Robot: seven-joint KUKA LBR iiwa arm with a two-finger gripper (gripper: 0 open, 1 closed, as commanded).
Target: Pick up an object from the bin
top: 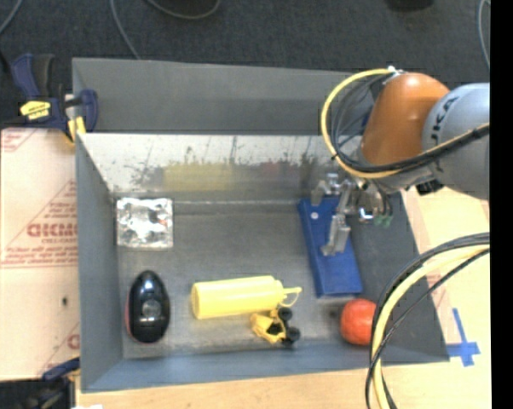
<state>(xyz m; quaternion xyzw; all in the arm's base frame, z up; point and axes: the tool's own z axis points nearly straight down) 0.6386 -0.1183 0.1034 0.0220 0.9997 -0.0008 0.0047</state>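
My gripper (336, 239) hangs at the right side of the bin, directly above a flat blue rectangular block (329, 258) that lies lengthwise near the right wall. One metal finger (335, 235) reaches down onto the block's upper middle; nothing shows between the fingers. An orange-red ball (357, 322) rests just below the block's near end, in the bin's front right corner.
A yellow bottle (235, 297) lies on its side at the front centre, with a small yellow-and-black toy (274, 327) by its cap. A black computer mouse (147, 306) sits front left. A crinkled silver foil packet (144, 222) lies at the back left.
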